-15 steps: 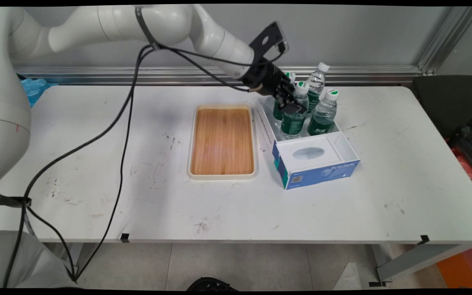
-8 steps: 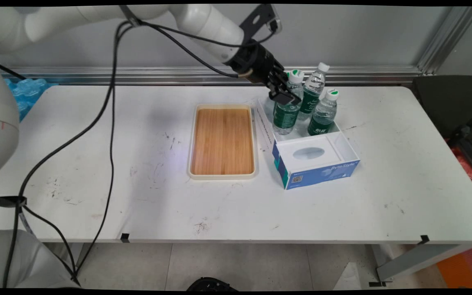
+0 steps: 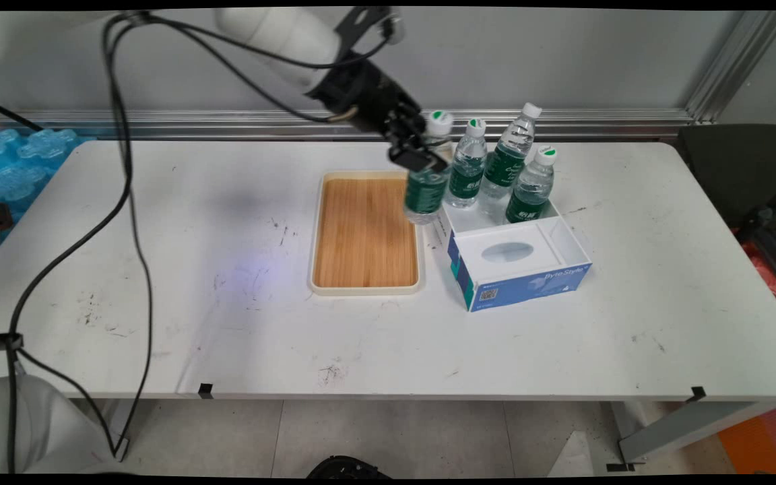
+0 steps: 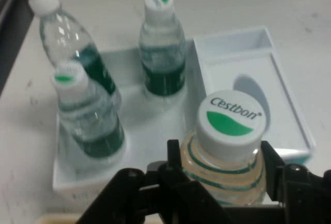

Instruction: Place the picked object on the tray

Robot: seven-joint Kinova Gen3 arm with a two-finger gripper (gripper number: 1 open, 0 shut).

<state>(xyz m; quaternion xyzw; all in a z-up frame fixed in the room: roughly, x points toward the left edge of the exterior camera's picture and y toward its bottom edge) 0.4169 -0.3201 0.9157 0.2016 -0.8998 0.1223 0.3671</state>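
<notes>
Bottle (image 3: 426, 180) with green label and white cap hangs in the air, clamped at the neck by the black tool (image 3: 417, 153), clear of the worktop (image 3: 159, 269). It sits above the right edge of the wooden tray (image 3: 365, 232), just left of the white and blue box (image 3: 519, 252). In the hand view the same bottle (image 4: 227, 151) shows from above, cap reading "Cestbon" with a green mark, and the tool (image 4: 222, 177) has a finger (image 4: 173, 157) pressed on each side of the ribbed neck. Three more bottles stand upright in the far compartment of the box: one at the left (image 3: 465, 174), one taller-looking at the back (image 3: 510, 158), one at the right (image 3: 530, 187). Near compartment of the box holds a white insert with an oval opening (image 3: 507, 252). Tray lies flat on the worktop, nothing on it, its long side running away from the camera, just beside the box. Black cables (image 3: 125, 202) hang from the arm across the left of the worktop. A blue pack of bottles (image 3: 24, 151) sits beyond the worktop's far left corner.
</notes>
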